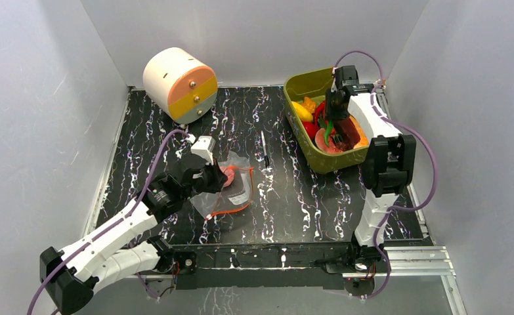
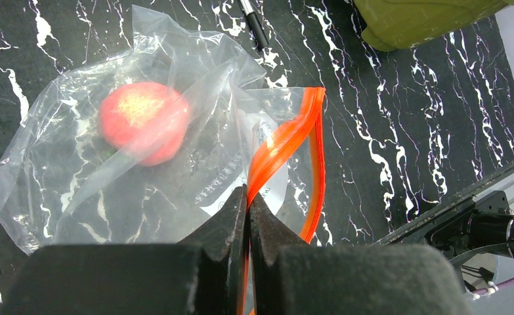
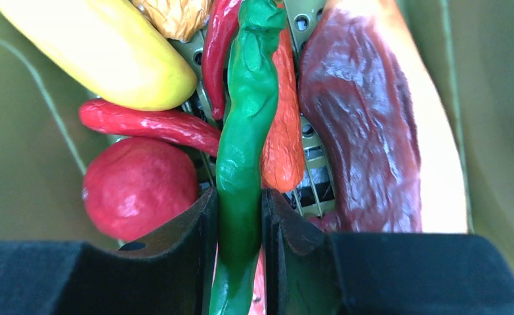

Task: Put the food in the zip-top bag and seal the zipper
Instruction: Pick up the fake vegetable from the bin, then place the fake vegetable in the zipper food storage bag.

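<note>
The clear zip-top bag (image 2: pixel 109 190) lies crumpled on the black marbled table with a pink-orange peach (image 2: pixel 144 121) inside it. My left gripper (image 2: pixel 248 197) is shut on the orange-red zipper (image 2: pixel 287 141) at the bag's mouth, which gapes a little. In the olive-green tub (image 1: pixel 306 84), my right gripper (image 3: pixel 239 210) is shut on the long green pepper (image 3: pixel 247 111). Around the pepper lie a yellow piece (image 3: pixel 103 49), a red chili (image 3: pixel 149 123), a red round fruit (image 3: pixel 139 187), an orange piece (image 3: pixel 283 144) and a dark red slab (image 3: pixel 359 131).
A thin black pen-like stick (image 1: pixel 265 149) lies between the bag and the tub. A cream and orange cylinder with small knobs (image 1: pixel 178 84) stands at the back left. White walls close in the table on three sides.
</note>
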You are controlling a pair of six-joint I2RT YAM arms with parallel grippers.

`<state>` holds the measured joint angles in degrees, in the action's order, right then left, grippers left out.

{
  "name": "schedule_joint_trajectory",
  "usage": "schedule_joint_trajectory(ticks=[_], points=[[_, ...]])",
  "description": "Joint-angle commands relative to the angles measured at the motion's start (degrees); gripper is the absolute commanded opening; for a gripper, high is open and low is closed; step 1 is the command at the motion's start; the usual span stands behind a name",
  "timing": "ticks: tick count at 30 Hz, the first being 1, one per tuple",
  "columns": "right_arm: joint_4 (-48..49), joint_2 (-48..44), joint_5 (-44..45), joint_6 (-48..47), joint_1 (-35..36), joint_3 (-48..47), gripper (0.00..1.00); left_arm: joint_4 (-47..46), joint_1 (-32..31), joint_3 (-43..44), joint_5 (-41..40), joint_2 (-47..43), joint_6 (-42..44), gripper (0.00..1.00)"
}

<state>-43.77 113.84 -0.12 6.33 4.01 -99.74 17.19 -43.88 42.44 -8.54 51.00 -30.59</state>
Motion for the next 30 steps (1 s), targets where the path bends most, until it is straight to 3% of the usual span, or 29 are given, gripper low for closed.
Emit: schedule_joint_trajectory(ticks=[1,9,17,30], points=[[-2.15,-6.66,2.23,2.82,0.11,-3.09,0.19,0.28,0.02,2.42,-1.19,-1.09,0.9,0.0],[-7.73,-11.83,3.6,5.77,0.04,-6.53,0.19,-0.31,0.02,3.11,-0.71,-1.56,1.13,0.0],[-10.0,-18.72,-2.08,6.95,0.44,-4.94,0.19,0.18,0.02,2.74,-0.86,-3.69,0.86,0.0],[-8.64,-32.59,-13.42,10.24,4.72,6.14,0.19,-0.61,0.02,4.11,-2.88,-1.45,1.15,0.0]])
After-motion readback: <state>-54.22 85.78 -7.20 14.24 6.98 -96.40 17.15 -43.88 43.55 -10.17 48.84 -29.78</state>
